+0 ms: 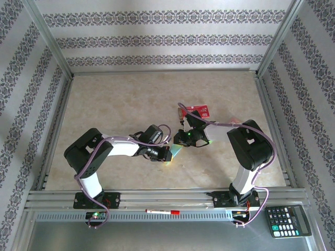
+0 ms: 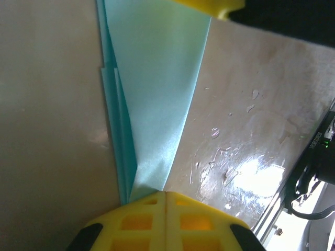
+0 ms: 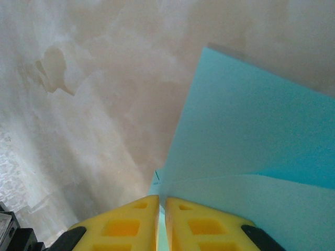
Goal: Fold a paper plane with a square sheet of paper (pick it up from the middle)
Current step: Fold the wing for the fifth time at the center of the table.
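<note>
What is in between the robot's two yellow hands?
The folded light-blue paper. In the left wrist view it runs from the left gripper, whose jaws are shut on it, up toward the right gripper, which is part open around its other end.

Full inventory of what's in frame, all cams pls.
paper: 1, light blue, folded, held by the left gripper
packet: 1, red, mid table, just beyond the right arm's wrist
pen: 1, white with red cap, on the near rail
calculator: 1, black, near right corner
table: 1, beige, inside patterned walls
left gripper: 1, yellow fingers, shut on the paper's narrow end
right gripper: 1, yellow fingers, part open around the paper
</note>
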Controlling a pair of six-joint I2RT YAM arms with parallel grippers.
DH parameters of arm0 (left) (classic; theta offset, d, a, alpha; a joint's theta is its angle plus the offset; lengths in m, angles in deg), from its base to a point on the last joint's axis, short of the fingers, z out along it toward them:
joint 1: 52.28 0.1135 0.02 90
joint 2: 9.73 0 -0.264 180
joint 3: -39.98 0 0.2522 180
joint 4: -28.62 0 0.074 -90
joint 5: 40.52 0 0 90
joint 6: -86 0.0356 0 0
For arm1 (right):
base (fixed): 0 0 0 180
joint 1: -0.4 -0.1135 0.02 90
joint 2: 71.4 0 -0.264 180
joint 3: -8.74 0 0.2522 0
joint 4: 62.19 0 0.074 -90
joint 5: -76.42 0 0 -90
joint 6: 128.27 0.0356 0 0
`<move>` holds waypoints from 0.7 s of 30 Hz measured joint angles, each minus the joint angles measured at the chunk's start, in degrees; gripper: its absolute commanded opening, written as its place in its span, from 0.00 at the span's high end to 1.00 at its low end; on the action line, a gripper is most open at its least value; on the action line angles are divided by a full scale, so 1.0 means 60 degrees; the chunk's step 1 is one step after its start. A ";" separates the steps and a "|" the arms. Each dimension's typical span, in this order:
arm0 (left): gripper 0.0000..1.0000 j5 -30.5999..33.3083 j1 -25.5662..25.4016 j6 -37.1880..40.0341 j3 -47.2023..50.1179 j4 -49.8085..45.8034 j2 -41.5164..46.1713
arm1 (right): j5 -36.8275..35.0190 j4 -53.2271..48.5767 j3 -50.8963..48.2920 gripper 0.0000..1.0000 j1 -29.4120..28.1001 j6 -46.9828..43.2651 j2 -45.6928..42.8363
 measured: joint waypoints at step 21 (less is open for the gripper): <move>1.00 -0.0459 0.0251 -0.0288 0.0554 0.1257 -0.0091 | 0.0448 0.0404 -0.0586 0.80 0.0076 0.0685 -0.1661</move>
